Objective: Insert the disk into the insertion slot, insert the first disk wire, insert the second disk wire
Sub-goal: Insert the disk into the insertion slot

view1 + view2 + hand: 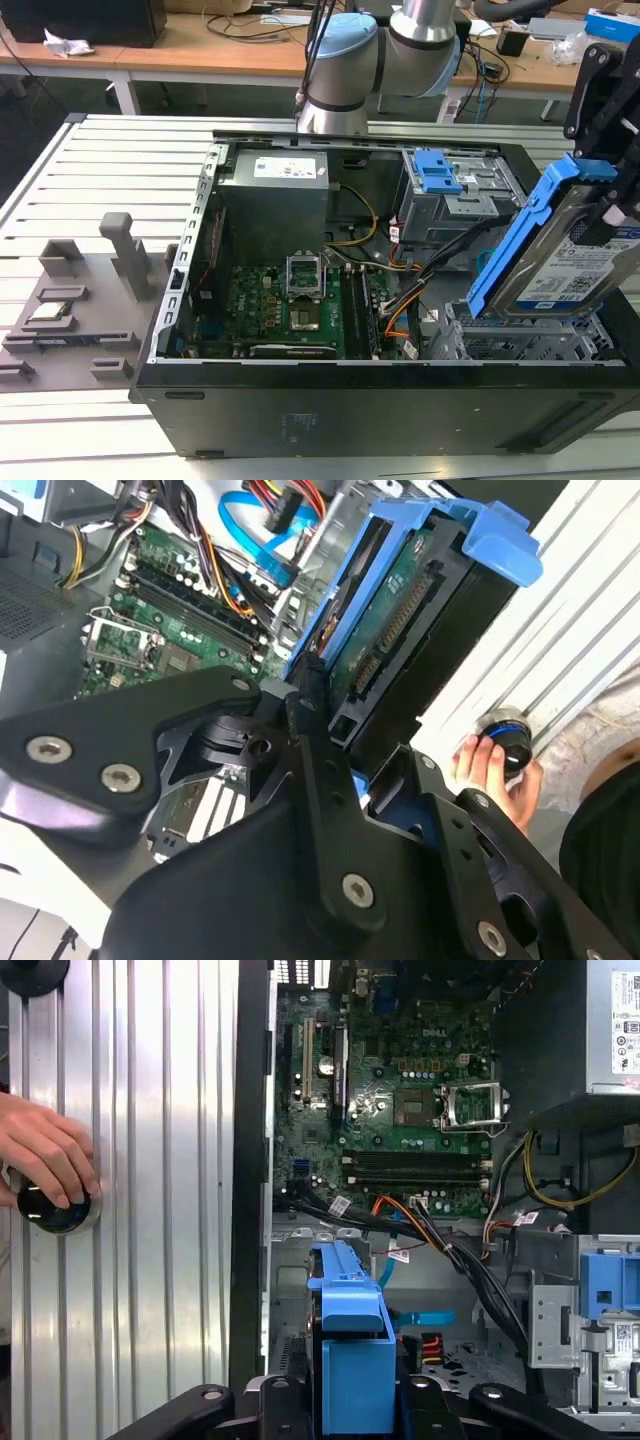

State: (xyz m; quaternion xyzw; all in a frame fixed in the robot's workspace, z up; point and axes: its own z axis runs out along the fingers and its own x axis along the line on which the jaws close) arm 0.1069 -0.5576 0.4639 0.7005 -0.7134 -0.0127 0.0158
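Blue-framed, the disk (560, 255) hangs tilted in our gripper (612, 205) — jaws clamped on it — just above the slot (520, 345), at four o'clock in the exterior view. We judge the first step underway; seating calls for levelling it with the slot.

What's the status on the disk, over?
Gripper shut on the disk. Disk tilted over the insertion slot, not seated. Cables close beside the slot.
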